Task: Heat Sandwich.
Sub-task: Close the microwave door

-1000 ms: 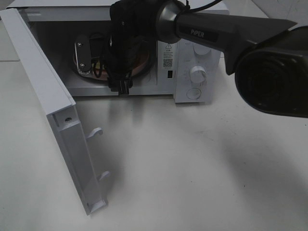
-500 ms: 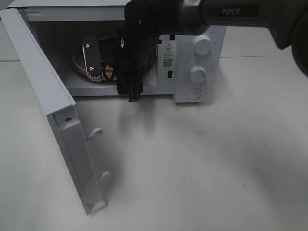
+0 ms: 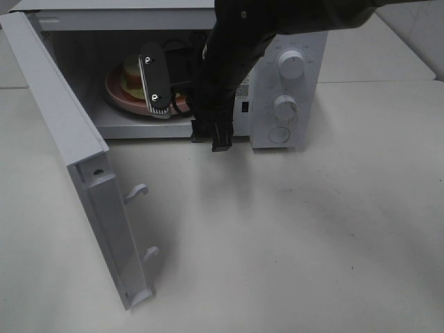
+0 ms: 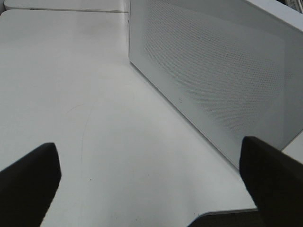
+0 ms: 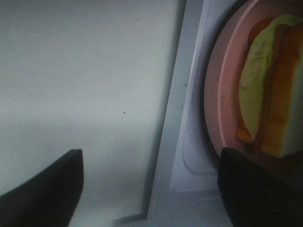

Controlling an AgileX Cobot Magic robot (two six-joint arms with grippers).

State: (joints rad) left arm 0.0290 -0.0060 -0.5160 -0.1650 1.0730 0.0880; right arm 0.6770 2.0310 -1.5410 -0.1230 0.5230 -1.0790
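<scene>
The sandwich (image 3: 132, 75) of white bread with a green leaf layer lies on a pink plate (image 3: 116, 96) inside the open microwave (image 3: 208, 128). My right gripper (image 3: 170, 83) is at the oven's mouth, just right of the plate, open and holding nothing. In the right wrist view the sandwich (image 5: 270, 90) and the plate (image 5: 220, 99) lie beyond the open right gripper (image 5: 149, 189), near one fingertip (image 5: 255, 189). The left gripper (image 4: 151, 189) is open over bare table, facing the outer face of the microwave door (image 4: 213, 80); the high view does not show it.
The microwave door (image 3: 62, 132) stands swung out to the left, its latch hooks (image 3: 139, 191) pointing right. The control panel with two knobs (image 3: 290, 66) and a round button (image 3: 279, 135) is right of the opening. My black right arm (image 3: 236, 55) crosses in front of the cavity.
The right arm has drawn back out of the cavity toward the front right, uncovering the plate and sandwich. Its jaws stay apart. The door has not moved.
</scene>
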